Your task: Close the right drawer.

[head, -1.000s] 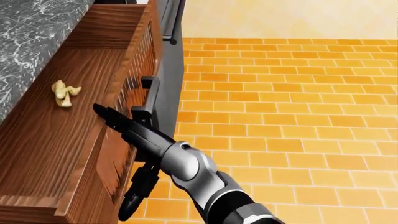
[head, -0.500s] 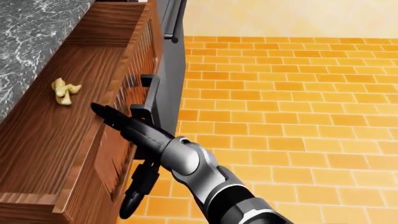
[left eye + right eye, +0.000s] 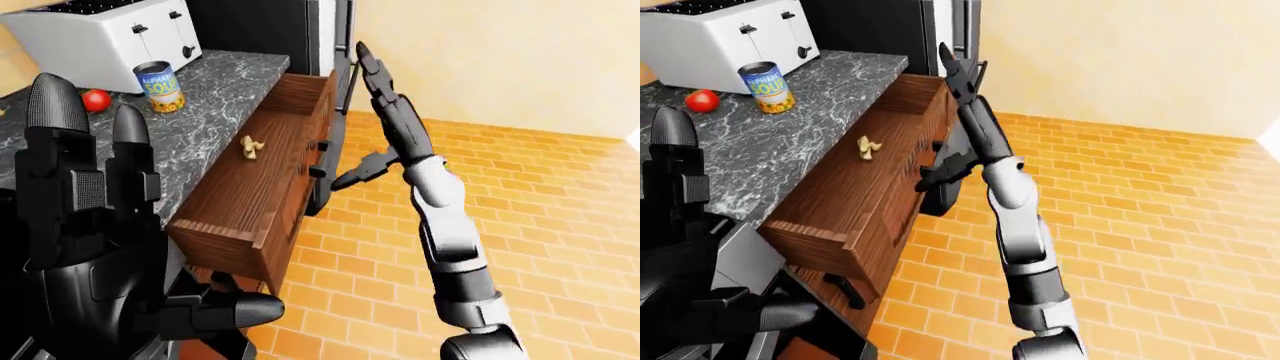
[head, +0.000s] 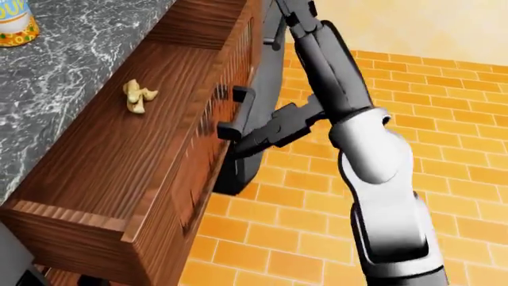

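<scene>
The right drawer (image 4: 119, 161) stands pulled far out from under the marble counter (image 4: 71, 65), its wooden inside bare apart from a small yellowish scrap (image 4: 136, 95). A dark handle (image 4: 238, 110) sits on the drawer's face. My right hand (image 3: 385, 120) is open beside that face, fingers stretched up the view. Its thumb (image 4: 270, 134) reaches toward the face just under the handle. My left hand (image 3: 130, 225) is open, close to the camera at the left-eye view's lower left, holding nothing.
On the counter stand a white toaster (image 3: 100, 34), a soup can (image 3: 160, 86) and a red tomato (image 3: 96, 99). A tall dark appliance (image 3: 260, 26) rises past the drawer. Orange tiled floor (image 3: 540, 195) spreads to the right, up to a cream wall.
The head camera has shifted, so the whole picture moved. My right arm has risen from low beside the drawer's face to upright by the handle. The drawer is still out.
</scene>
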Controlling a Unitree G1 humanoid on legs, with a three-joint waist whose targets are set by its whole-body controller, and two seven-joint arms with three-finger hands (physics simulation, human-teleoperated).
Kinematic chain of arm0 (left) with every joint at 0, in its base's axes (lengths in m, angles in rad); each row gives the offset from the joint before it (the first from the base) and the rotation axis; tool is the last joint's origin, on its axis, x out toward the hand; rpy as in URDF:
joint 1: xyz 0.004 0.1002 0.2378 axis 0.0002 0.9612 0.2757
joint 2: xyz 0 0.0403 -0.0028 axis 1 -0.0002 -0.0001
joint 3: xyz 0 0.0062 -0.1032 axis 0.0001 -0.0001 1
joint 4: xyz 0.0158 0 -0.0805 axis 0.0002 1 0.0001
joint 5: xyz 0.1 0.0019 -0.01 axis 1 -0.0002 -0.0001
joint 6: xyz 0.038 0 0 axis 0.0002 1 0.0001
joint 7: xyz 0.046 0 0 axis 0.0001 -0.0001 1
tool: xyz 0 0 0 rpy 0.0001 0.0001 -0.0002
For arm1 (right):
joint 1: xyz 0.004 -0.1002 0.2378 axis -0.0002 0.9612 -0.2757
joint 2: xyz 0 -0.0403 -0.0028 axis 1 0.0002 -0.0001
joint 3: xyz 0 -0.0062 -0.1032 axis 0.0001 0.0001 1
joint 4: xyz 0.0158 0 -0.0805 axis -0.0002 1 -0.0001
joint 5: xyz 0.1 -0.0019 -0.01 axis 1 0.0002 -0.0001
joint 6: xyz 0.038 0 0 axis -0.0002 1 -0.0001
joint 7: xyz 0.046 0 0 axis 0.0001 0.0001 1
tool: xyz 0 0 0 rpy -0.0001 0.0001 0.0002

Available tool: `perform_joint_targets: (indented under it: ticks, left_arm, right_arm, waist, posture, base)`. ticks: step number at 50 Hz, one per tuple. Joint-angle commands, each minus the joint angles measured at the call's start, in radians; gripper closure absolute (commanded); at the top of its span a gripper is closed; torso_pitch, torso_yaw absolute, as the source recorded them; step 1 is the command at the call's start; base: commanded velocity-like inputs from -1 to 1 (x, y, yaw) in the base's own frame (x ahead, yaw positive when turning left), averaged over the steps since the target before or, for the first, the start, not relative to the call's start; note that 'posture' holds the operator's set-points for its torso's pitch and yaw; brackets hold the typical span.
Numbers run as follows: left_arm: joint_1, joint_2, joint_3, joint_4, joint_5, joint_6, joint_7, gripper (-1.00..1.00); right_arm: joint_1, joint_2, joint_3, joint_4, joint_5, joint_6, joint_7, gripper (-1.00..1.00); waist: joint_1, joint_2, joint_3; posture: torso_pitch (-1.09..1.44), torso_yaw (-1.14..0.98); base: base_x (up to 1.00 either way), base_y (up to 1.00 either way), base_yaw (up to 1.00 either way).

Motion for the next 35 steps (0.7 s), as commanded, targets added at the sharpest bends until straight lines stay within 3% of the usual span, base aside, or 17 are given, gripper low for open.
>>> perform_joint_targets:
  ticks: [1,6,8,14,16,17,19,23,29,35]
  left_arm:
    - [-0.008,-0.001,-0.001,-0.031,0.007,-0.023,-0.008,-1.0]
    - [-0.008,0.003,0.0,-0.031,0.005,-0.026,-0.004,-1.0]
    - [-0.004,0.003,-0.004,-0.031,0.009,-0.029,-0.004,-1.0]
    - [0.001,-0.006,-0.027,-0.031,0.035,-0.031,-0.013,-1.0]
    - [0.002,-0.008,-0.028,-0.031,0.036,-0.031,-0.016,-1.0]
    - [0.003,-0.009,-0.032,-0.031,0.04,-0.031,-0.016,-1.0]
    - [0.003,-0.012,-0.037,-0.031,0.048,-0.032,-0.019,-1.0]
    - [0.01,-0.018,-0.045,-0.031,0.057,-0.039,-0.026,-1.0]
    - [-0.003,-0.015,-0.058,-0.031,0.071,-0.035,-0.021,-1.0]
    - [-0.053,-0.002,-0.116,-0.031,0.12,-0.008,-0.013,-1.0]
  right_arm:
    - [0.031,-0.017,-0.017,-0.19,-0.011,0.116,0.006,-1.0]
    - [0.137,-0.061,-0.064,-0.509,-0.007,0.276,0.008,-1.0]
    - [0.23,-0.098,-0.101,-0.632,-0.02,0.304,0.02,-1.0]
    - [0.53,-0.11,-0.333,-0.812,0.121,0.246,-0.028,-1.0]
    - [0.557,-0.118,-0.379,-0.834,0.156,0.242,-0.041,-1.0]
    - [0.583,-0.121,-0.463,-0.863,0.207,0.25,-0.048,-1.0]
    - [0.624,-0.112,-0.524,-0.879,0.262,0.233,-0.063,-1.0]
    - [0.7,-0.064,-0.54,-0.818,0.284,0.115,-0.087,-1.0]
    - [0.709,-0.084,-0.621,-0.786,0.355,0.089,-0.12,-1.0]
    - [0.71,-0.082,-0.602,-0.764,0.356,0.074,-0.133,-1.0]
  waist:
    - [0.002,0.003,-0.016]
    - [0.005,0.003,-0.018]
    - [0.003,0.003,-0.018]
    - [0.005,-0.004,-0.019]
    - [0.005,-0.006,-0.019]
    - [0.004,-0.006,-0.019]
    - [0.001,-0.005,-0.018]
    - [-0.004,-0.002,-0.011]
    - [-0.008,-0.005,-0.016]
    - [-0.007,-0.005,-0.014]
  posture:
    - [0.0,0.0]
    - [0.0,0.0]
    - [0.0,0.0]
    - [0.0,0.0]
    - [0.0,0.0]
    - [0.0,0.0]
    - [0.0,0.0]
    - [0.0,0.0]
    - [0.0,0.0]
    - [0.0,0.0]
  base:
    - [0.0,0.0,0.0]
    - [0.0,0.0,0.0]
    - [0.0,0.0,0.0]
    - [0.0,0.0,0.0]
    - [0.0,0.0,0.0]
    - [0.0,0.0,0.0]
    - [0.0,0.0,0.0]
    - [0.0,0.0,0.0]
    - [0.0,0.0,0.0]
    - [0.0,0.0,0.0]
